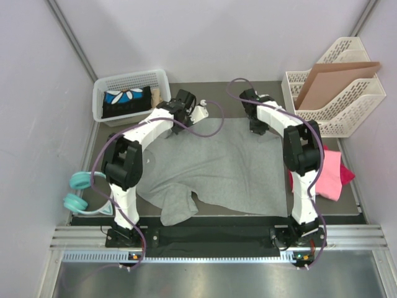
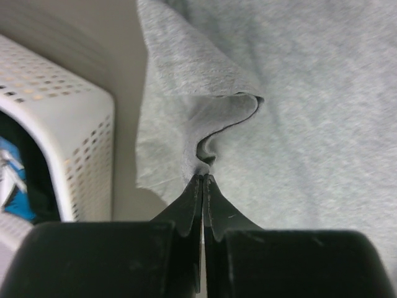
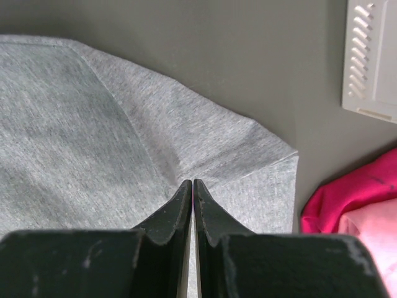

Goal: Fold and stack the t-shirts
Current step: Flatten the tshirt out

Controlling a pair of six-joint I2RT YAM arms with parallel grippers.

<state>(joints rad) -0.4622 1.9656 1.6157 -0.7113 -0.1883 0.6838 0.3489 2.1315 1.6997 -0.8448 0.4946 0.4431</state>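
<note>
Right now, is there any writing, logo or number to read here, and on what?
None can be read.
The grey t-shirt, pink t-shirts and cardboard sheet are plain.
The blue and white item in the white basket bears a flower-like pattern, not lettering.

The plain heather grey cloth t-shirt (image 1: pixel 223 164) lay spread across the middle of the worktop (image 1: pixel 211 93), one sleeve crumpled at its near left corner and its far edge puckered. The bright pink t-shirt (image 1: pixel 332 177) lay bunched over the magenta t-shirt (image 1: pixel 347 176) at the right edge.
</note>
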